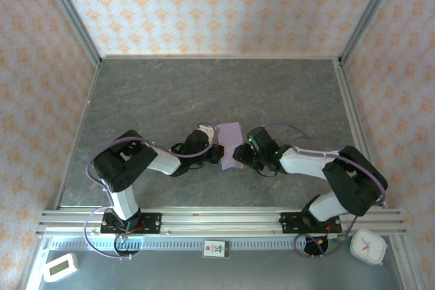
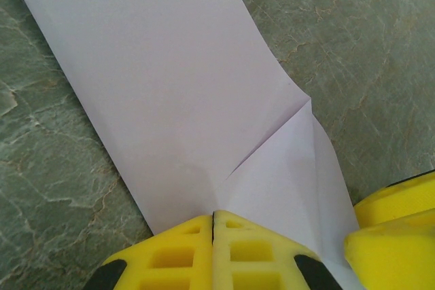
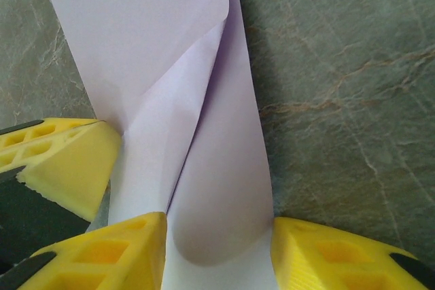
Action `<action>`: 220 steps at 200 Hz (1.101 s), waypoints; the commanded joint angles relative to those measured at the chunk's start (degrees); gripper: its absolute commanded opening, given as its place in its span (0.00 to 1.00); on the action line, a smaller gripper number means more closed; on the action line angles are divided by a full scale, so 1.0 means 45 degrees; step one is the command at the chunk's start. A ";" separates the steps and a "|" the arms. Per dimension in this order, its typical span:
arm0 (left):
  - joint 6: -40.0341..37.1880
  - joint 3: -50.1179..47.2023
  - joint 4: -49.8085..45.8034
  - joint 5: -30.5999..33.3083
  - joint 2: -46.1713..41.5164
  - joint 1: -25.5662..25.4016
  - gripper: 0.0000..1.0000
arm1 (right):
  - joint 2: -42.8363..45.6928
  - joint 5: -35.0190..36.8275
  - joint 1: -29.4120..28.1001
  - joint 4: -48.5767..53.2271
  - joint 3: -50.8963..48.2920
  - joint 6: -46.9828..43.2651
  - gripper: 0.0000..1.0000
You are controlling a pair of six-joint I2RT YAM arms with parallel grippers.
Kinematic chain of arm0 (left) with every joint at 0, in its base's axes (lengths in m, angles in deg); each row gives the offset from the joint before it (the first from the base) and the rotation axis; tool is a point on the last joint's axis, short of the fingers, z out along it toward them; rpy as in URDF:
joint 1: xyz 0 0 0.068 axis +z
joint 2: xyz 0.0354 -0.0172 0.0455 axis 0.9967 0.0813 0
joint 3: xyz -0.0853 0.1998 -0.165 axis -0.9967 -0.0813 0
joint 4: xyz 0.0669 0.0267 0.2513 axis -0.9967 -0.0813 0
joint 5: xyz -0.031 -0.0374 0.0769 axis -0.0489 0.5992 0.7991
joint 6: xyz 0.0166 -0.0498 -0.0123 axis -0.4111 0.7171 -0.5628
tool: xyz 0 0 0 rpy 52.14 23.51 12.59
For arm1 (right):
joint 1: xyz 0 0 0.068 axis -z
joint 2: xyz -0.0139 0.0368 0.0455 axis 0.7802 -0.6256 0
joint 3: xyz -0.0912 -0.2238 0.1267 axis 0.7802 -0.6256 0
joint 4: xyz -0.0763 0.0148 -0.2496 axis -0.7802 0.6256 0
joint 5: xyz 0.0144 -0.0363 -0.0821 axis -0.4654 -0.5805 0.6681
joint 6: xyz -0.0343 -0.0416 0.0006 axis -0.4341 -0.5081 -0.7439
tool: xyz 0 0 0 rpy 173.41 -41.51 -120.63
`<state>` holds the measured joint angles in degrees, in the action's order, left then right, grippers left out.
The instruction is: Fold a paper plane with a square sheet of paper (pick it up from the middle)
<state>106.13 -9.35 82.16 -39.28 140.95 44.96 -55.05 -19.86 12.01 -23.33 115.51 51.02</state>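
The square sheet of paper (image 1: 230, 139) lay flat on the grey table (image 1: 204, 86), in the middle, right between the two arms. It did not look square any more. It looked like a long strip, so it seemed to be folded over already. One corner flap was bent across it and had a sharp crease. The left gripper (image 2: 213, 236) had its two yellow fingers shut tight together, with the tips down on the left edge of the paper. It seemed to be pinching the paper's edge. The right gripper (image 3: 217, 236) had its fingers partway apart. A curled bit of the paper sat between them and touched both, but it did not seem to be gripping that bit. The job looked only partly done. There was no pointy nose yet and there were no wings. More folds were left to make, and they needed to be pressed down hard.
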 commanded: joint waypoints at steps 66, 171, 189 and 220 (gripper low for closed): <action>0.0013 -0.0427 -0.1083 0.0307 0.0772 0.0204 0.00 | -0.0230 0.0354 0.0034 -0.3473 0.0463 -0.0129 0.51; -0.0027 -0.0472 -0.1087 0.0268 0.0694 0.0204 0.00 | -0.1103 0.0227 0.0889 -0.4050 -0.0057 -0.1218 0.52; -0.0052 -0.0457 -0.1105 0.0277 0.0694 0.0214 0.00 | -0.1263 -0.0268 0.1110 -0.4268 -0.0096 -0.1590 0.51; -0.0050 -0.0457 -0.1152 0.0283 0.0699 0.0203 0.00 | -0.1571 -0.1114 0.1459 -0.4466 -0.0151 -0.2438 0.46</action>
<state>106.11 -9.70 83.14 -39.47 141.06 45.00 -60.78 -21.81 17.54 -41.18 115.93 44.73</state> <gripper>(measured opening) 0.062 0.474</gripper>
